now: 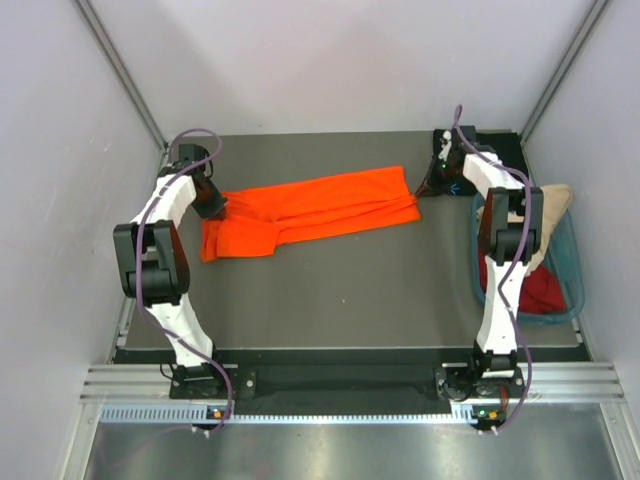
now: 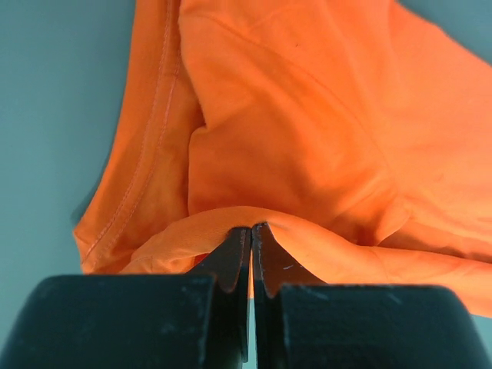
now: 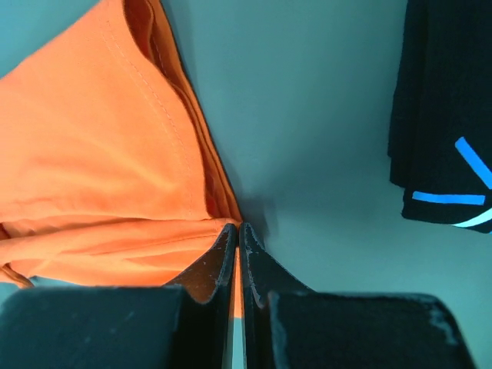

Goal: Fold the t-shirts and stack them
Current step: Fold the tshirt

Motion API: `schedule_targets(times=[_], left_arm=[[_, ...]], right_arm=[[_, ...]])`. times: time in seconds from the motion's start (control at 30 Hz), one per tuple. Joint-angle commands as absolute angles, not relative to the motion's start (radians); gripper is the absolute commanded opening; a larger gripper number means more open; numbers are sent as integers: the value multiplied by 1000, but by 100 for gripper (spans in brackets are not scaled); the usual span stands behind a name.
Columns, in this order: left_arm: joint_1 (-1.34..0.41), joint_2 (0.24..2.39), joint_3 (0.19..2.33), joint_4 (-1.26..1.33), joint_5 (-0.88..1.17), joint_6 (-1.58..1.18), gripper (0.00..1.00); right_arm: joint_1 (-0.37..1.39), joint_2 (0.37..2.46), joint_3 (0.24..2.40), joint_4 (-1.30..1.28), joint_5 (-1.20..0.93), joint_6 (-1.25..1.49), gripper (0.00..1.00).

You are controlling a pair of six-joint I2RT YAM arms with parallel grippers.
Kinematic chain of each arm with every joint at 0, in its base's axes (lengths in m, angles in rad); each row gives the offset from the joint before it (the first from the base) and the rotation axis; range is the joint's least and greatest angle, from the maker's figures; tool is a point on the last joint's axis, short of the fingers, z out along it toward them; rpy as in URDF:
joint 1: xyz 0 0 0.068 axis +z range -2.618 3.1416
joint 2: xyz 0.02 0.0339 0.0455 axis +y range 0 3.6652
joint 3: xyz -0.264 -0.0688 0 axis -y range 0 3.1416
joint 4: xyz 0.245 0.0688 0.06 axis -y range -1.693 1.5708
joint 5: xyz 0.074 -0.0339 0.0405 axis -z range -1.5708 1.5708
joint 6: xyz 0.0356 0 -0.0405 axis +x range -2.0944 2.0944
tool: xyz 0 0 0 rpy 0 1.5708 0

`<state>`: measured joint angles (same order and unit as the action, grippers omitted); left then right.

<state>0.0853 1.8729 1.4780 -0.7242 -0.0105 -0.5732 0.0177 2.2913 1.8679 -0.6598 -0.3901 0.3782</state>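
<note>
The bright orange t-shirt [image 1: 310, 210] lies stretched in a long band across the far half of the table. My left gripper [image 1: 213, 205] is shut on its left end; in the left wrist view the cloth [image 2: 307, 123] bulges over the closed tips [image 2: 252, 227]. My right gripper [image 1: 428, 188] is shut on its right corner, seen in the right wrist view [image 3: 238, 227] with the orange cloth [image 3: 92, 184] to the left. The black t-shirt [image 3: 442, 115] with light-blue marks lies folded at the far right corner [image 1: 505, 150]. The beige t-shirt [image 1: 555, 205] and dark red t-shirt [image 1: 540, 290] lie in the tub.
A teal plastic tub [image 1: 574, 262] stands at the table's right edge, beside the right arm. Grey walls and metal frame posts enclose the table on three sides. The table's near half [image 1: 340, 300] is bare grey mat.
</note>
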Motion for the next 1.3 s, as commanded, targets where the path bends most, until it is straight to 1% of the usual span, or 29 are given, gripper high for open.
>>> schedule_targets(times=[0.0, 0.5, 0.87, 0.9, 0.93, 0.97, 1.0, 1.03, 1.1, 1.13, 1.27], left_arm=[[94, 1887, 1529, -695, -5, -566, 0], [97, 1951, 1597, -707, -18, -557, 0], [107, 1970, 1600, -713, -22, -555, 0], [106, 1971, 1600, -713, -21, -555, 0], [107, 1971, 1600, -715, -21, -557, 1], [107, 1971, 1600, -715, -17, -557, 7], [107, 1970, 1598, -716, -20, -557, 17], [107, 1961, 1597, -719, -20, -557, 31], [109, 1950, 1595, -718, -21, -554, 40], [109, 1935, 1594, -721, -21, -549, 47], [104, 1881, 1575, -733, -9, -551, 57]], right_arm=[[21, 2312, 1927, -652, -388, 385, 0], [20, 2339, 1965, -663, -391, 393, 0], [25, 2349, 1980, -655, -406, 403, 0], [25, 2349, 1983, -655, -411, 405, 1], [25, 2347, 1985, -655, -413, 405, 4], [25, 2339, 1985, -653, -413, 410, 6], [25, 2335, 1988, -658, -422, 410, 8], [25, 2329, 1993, -666, -426, 408, 13], [25, 2310, 2011, -692, -416, 399, 20], [25, 2301, 2014, -709, -416, 394, 24], [31, 2234, 1999, -744, -405, 371, 29]])
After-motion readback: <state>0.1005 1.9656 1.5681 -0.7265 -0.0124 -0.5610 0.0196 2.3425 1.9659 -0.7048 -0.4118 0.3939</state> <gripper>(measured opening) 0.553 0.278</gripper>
